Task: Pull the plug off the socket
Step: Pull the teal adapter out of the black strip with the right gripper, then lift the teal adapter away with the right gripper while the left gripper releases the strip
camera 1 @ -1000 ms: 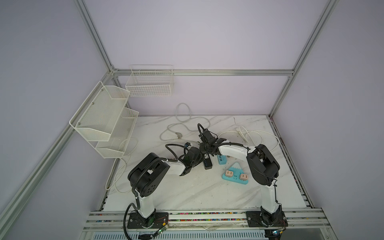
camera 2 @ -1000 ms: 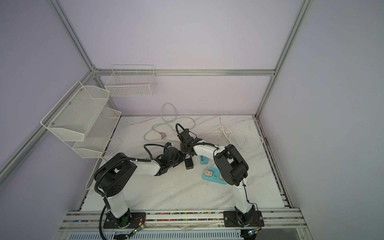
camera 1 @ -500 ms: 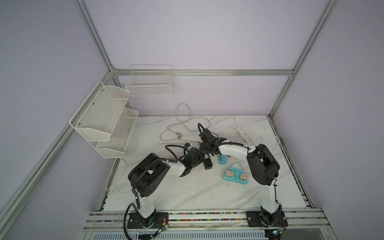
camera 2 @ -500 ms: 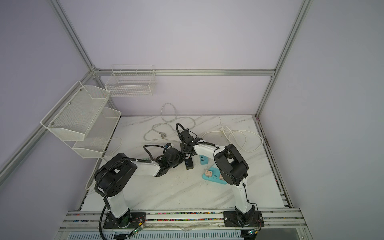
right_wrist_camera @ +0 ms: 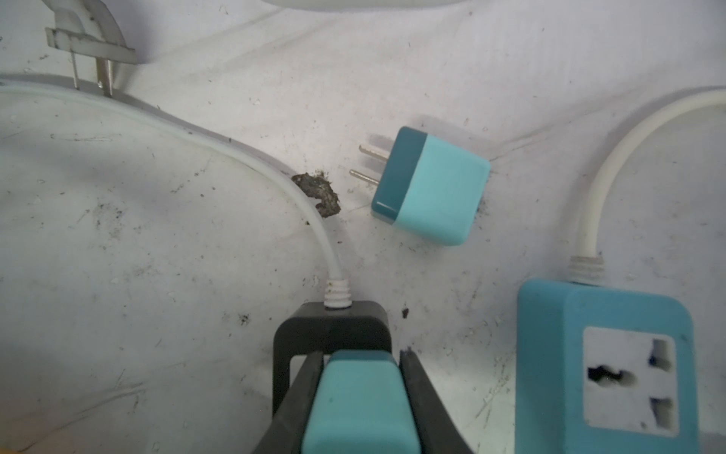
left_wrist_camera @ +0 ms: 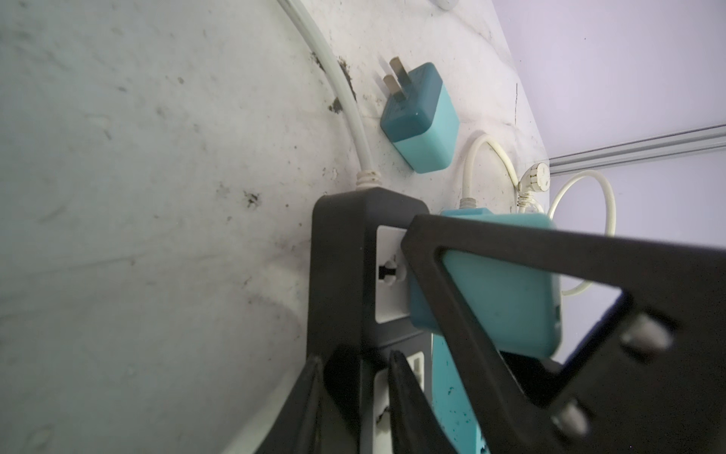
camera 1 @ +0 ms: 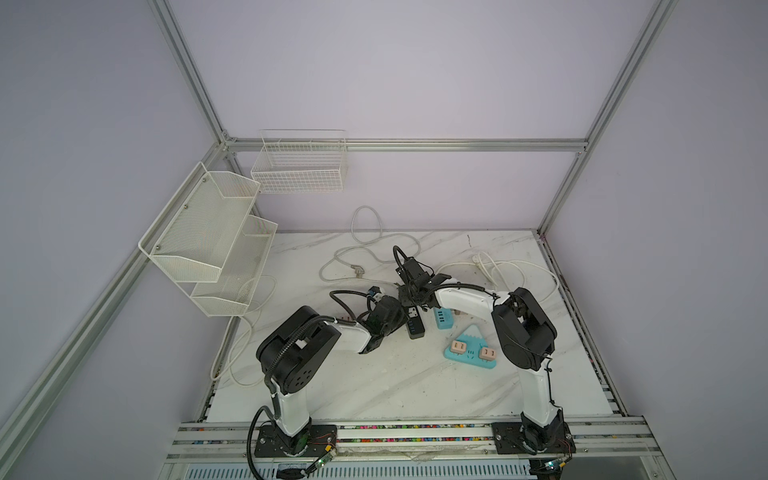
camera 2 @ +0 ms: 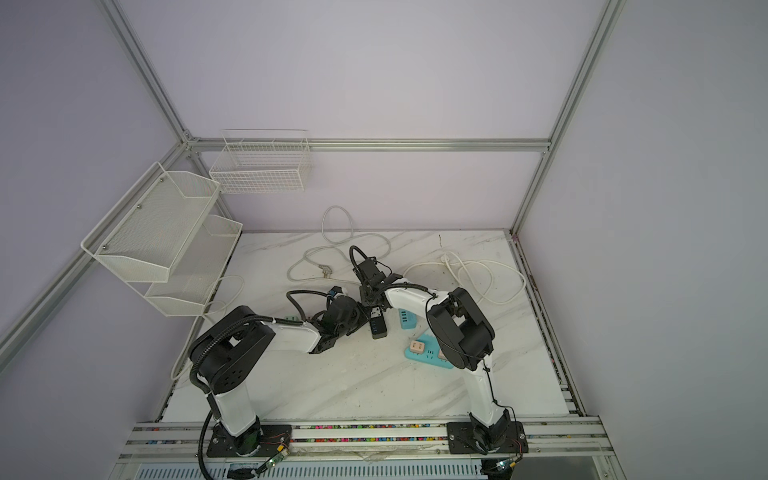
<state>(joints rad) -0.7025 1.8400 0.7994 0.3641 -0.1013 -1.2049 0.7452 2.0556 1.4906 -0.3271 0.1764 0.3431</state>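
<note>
Right wrist view, lower centre: your right gripper (right_wrist_camera: 361,367) grasps the teal plug (right_wrist_camera: 359,408) at the black power strip (right_wrist_camera: 334,322); your left gripper (left_wrist_camera: 355,377) clamps that strip.

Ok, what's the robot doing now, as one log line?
left claw: shut on black power strip | right claw: shut on teal plug | spare plug: loose on table

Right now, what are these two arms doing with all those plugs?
The right hand is clamped on a teal plug seated in the black power strip. The left hand pinches that strip's edge to hold it down. The plug has not come out yet. A loose teal plug lies nearby on the table.
</note>
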